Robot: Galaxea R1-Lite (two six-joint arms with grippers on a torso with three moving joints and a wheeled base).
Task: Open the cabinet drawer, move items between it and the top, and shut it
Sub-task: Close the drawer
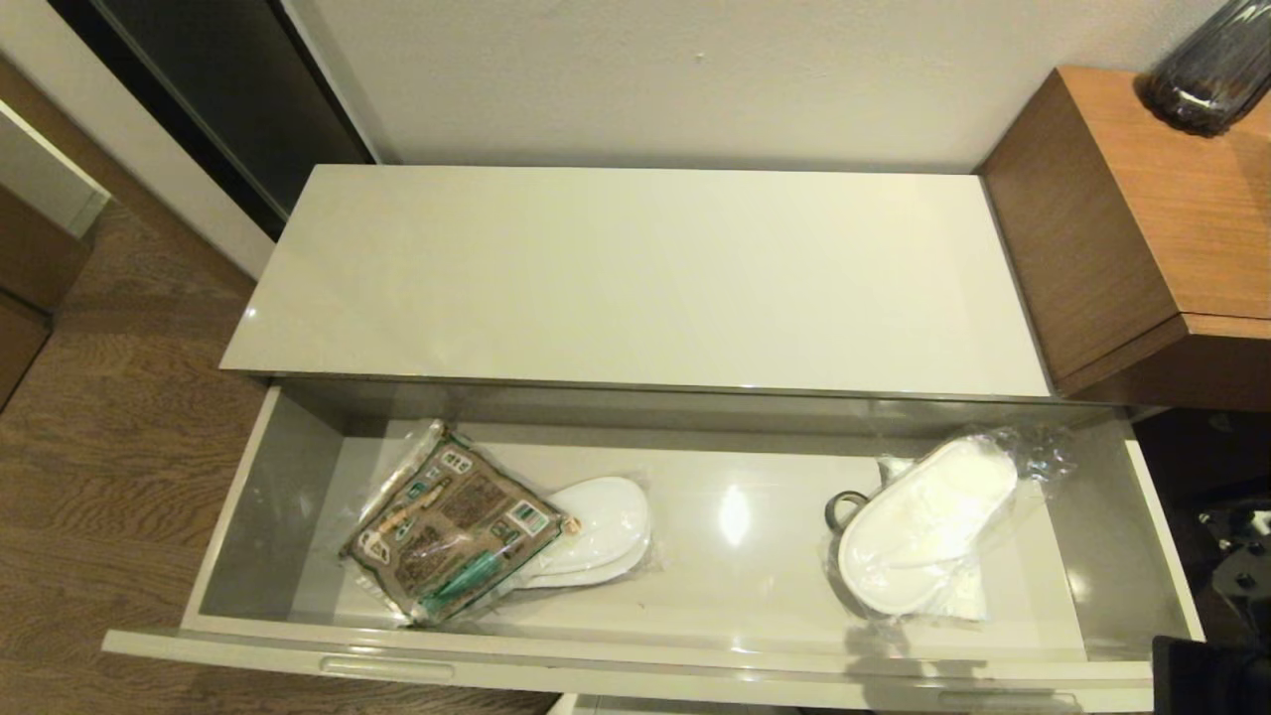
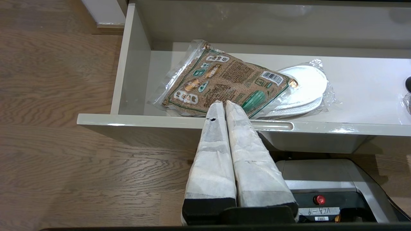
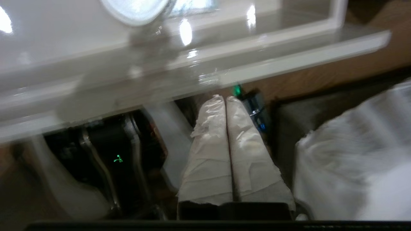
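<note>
1. Your drawer (image 1: 248,497) stands pulled fully out below the glossy off-white top (image 1: 635,278), which carries nothing.
2. At the left end of the drawer you have the brown-and-green packet (image 1: 455,524), lying flat and partly over a wrapped pair of white slippers (image 1: 601,526).
3. Toward the right end lies a second wrapped pair of slippers (image 1: 923,536); the small black tape roll (image 1: 844,508) sits touching its left side, partly hidden by the wrap.
4. Your left gripper (image 2: 224,104) hangs in front of the drawer's front edge, fingertips above the rim near the slot handle (image 2: 273,125). Its two padded fingers (image 2: 213,150) are pressed together with nothing between them.
5. Your right gripper (image 3: 224,98) is above rim height, just in front of the drawer's right end. Its fingers (image 3: 212,150) are also pressed together and hold nothing.
6. A brown wooden side unit (image 1: 1122,218) stands to the right of the cabinet, with a dark glass vase (image 1: 1206,74) on it.
</note>
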